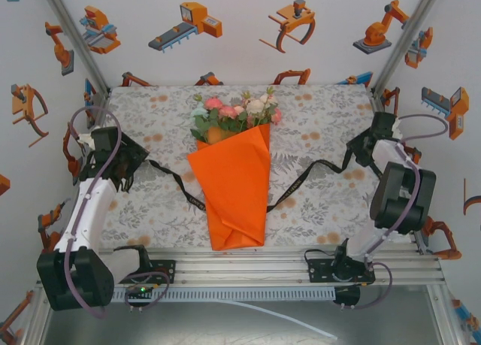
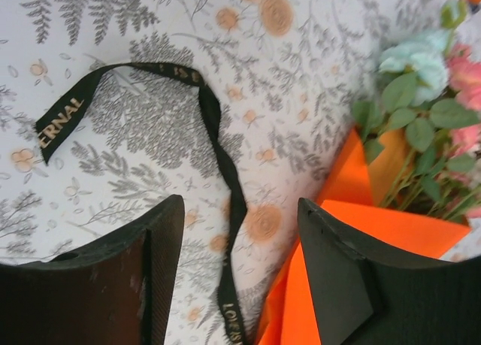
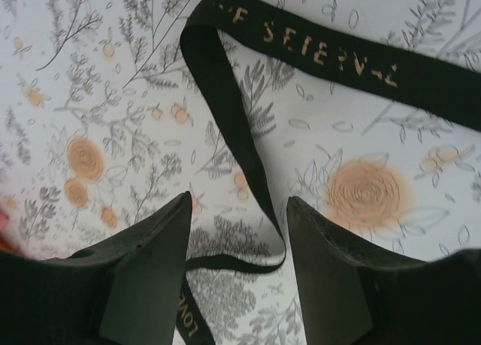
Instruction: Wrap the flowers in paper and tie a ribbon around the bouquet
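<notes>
The left arm [image 1: 84,210] rose from its base at the near edge and bent in toward the middle. The left gripper [image 2: 240,232] pointed down with its two fingers [image 2: 113,277] wide apart. The right arm [image 1: 397,198] was bent the same way on the other side. The right gripper [image 3: 239,228] pointed down too, its fingers [image 3: 334,273] apart as well.

It looks like a robot test cell in a lab. White walls [image 1: 248,59] with orange robot stickers [image 1: 192,25] close it beyond the left claw [image 1: 139,163] and right claw [image 1: 355,151] and outside each. Aluminium posts [image 1: 75,38] stand at the far corners; a grooved aluminium rail [image 1: 248,264] edges the bench [image 1: 323,108] on the claws' near side.
</notes>
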You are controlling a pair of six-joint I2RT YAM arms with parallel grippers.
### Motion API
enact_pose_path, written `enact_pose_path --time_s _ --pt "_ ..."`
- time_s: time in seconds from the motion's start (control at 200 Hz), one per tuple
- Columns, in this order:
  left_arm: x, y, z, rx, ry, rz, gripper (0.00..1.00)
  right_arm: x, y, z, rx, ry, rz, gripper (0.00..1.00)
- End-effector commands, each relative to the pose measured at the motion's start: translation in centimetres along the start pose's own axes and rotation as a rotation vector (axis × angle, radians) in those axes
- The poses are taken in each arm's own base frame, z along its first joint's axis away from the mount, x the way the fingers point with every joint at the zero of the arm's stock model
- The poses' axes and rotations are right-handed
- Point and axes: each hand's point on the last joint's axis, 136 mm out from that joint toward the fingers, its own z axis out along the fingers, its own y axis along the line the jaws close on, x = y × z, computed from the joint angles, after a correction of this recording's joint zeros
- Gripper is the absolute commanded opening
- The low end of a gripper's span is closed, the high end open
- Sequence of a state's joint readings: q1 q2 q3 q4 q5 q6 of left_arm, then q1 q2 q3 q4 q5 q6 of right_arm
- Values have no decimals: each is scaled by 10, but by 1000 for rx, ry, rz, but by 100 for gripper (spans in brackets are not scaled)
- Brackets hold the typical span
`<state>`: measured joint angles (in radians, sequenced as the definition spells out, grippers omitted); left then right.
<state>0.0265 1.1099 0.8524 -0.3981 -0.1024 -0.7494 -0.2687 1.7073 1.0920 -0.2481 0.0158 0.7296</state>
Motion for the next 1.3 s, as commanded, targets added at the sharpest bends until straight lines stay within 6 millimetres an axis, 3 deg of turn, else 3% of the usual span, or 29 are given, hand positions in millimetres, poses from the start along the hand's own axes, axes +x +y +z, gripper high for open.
enact_pose_path --time_s 0.0,0.13,0.33,0.411,0.521,0.571,0.651,0.736,0.821,0.961,1.051,1.292 --pt "6 9 -6 -49 44 106 59 -12 2 13 14 13 -41 51" --pt "5 11 -2 -65 45 114 59 -10 3 35 26 46 -56 49" --pt "4 19 1 -111 57 92 63 11 5 58 -13 132 -36 44" --pt "4 22 2 -122 57 66 67 15 6 58 -28 146 -19 36" --pt "3 30 7 -166 77 -15 69 13 10 52 -53 138 -5 9" --pt "3 36 11 -184 95 -77 70 5 18 41 -81 113 -8 0" --pt "2 43 25 -186 135 -181 72 -16 36 13 -144 44 -18 0" --pt "1 51 43 -202 166 -262 73 -34 60 -27 -235 -31 -21 0" --pt "-4 47 61 -178 196 -285 73 -36 89 -72 -355 -88 -56 0" --pt "-12 45 80 -221 214 -258 71 -10 130 -138 -519 -165 -137 0" --pt "-10 45 90 -266 240 -264 68 14 147 -165 -590 -175 -195 0" --pt "29 73 111 -494 268 -642 57 55 163 -189 -663 -112 -275 0"
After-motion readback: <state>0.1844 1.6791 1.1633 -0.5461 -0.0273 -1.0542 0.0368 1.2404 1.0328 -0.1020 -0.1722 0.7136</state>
